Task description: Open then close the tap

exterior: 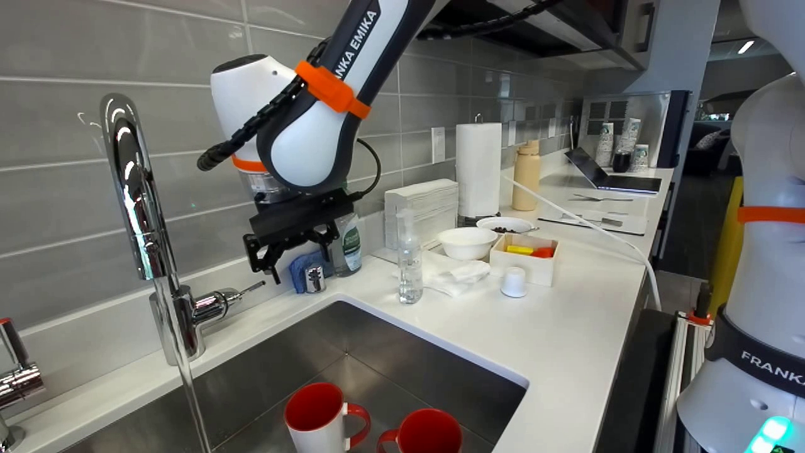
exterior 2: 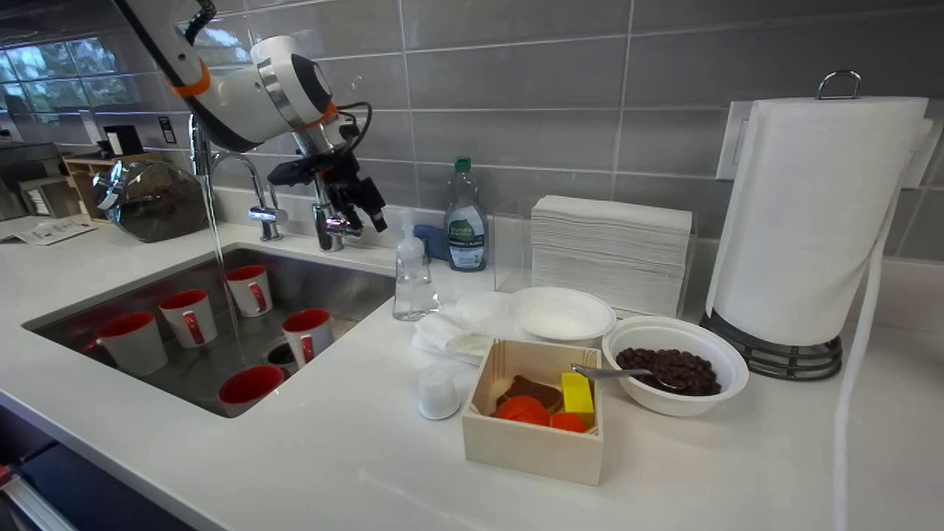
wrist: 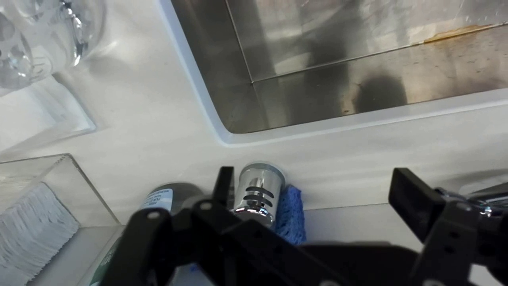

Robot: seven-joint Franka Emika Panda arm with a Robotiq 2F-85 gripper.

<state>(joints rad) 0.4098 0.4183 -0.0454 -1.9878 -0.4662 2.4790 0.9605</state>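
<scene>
The tap is a tall chrome gooseneck at the back edge of the sink, with water running from its spout. Its short side lever points toward my gripper. In an exterior view the spout shows, and the arm hides part of the tap. My gripper is open and empty, pointing down above the counter behind the sink, beside the lever and apart from it. In the wrist view the fingers are wide apart. A chrome part of the tap shows at the right edge, outside the right finger.
A low chrome fitting and a blue sponge stand below the gripper. A dish soap bottle and a clear pump bottle are close by. The sink holds several red-and-white mugs. A smaller faucet stands beyond.
</scene>
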